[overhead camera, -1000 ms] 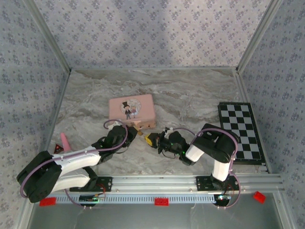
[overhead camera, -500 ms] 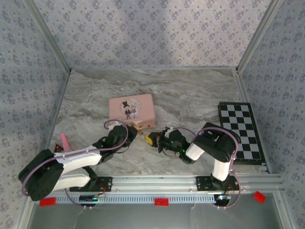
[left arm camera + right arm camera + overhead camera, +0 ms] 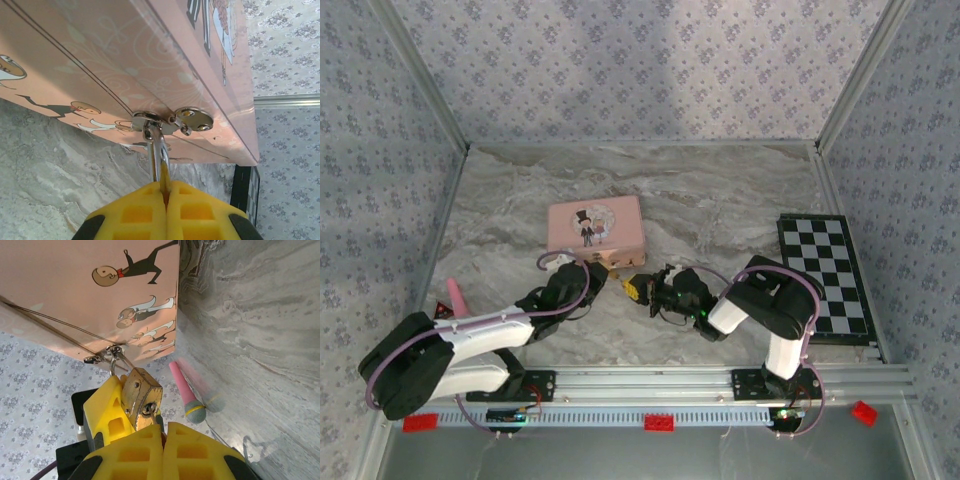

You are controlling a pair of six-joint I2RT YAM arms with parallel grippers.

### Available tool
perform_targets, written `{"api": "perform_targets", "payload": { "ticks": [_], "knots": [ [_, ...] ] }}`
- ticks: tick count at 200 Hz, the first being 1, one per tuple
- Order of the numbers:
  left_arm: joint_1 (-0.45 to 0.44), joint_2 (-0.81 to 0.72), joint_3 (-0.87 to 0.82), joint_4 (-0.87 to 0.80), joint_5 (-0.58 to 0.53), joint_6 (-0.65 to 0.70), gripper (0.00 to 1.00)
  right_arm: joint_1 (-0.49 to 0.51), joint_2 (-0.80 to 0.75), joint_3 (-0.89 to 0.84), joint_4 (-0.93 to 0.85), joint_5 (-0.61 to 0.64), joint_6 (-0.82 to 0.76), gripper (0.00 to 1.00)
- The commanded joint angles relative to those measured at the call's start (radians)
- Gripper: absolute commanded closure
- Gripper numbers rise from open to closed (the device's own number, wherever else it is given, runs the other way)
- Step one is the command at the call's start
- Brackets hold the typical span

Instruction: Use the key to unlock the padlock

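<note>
Hard against the near face of the pink box (image 3: 595, 230), on the marbled table (image 3: 740, 190), with both grippers meeting nose to nose. From the left wrist: left gripper (image 3: 165, 192) fully closed, yellow fingers (image 3: 132, 215) pinched on the thin silvery shackle (image 3: 158, 155) just below the box's round clasp (image 3: 192, 117). From the right wrist: brass padlock (image 3: 141, 392) hanging tilted off that clasp, keyhole end turned towards the right gripper (image 3: 162, 432). Right gripper closed as well, tips together on the key (image 3: 151, 412), a thin grey sliver running into the lock's end; seemingly seated in the keyhole, though too small to be sure. Beyond the padlock, a pink-handled microphone on the table, somewhat blurred. Off to the right, well apart from the box, a checkered board (image 3: 823, 275)
</note>
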Motion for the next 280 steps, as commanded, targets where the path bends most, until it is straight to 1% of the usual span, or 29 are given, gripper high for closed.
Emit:
{"api": "perform_targets", "payload": {
  "ticks": [1, 38, 79, 136, 232, 280],
  "knots": [
    [-0.048, 0.008, 0.022, 0.101, 0.113, -0.006, 0.96, -0.008, -0.046, 0.058, 0.087, 0.036, -0.001, 1.0],
    [-0.054, 0.016, 0.001, 0.097, 0.115, -0.008, 0.96, -0.011, -0.069, 0.052, 0.088, 0.045, -0.018, 1.0],
    [-0.054, -0.029, -0.041, 0.078, 0.099, -0.017, 0.95, -0.008, -0.064, 0.057, 0.088, 0.037, -0.019, 1.0],
    [-0.056, -0.091, -0.052, -0.041, 0.08, -0.011, 0.86, 0.005, -0.046, 0.054, 0.087, 0.033, -0.037, 1.0],
    [-0.056, -0.037, -0.034, -0.055, 0.092, -0.015, 0.77, 0.064, 0.018, 0.056, 0.088, 0.029, -0.055, 1.0],
    [-0.056, 0.005, -0.024, -0.021, 0.103, -0.018, 0.74, 0.062, 0.009, 0.078, 0.087, 0.012, -0.079, 1.0]
  ]
}}
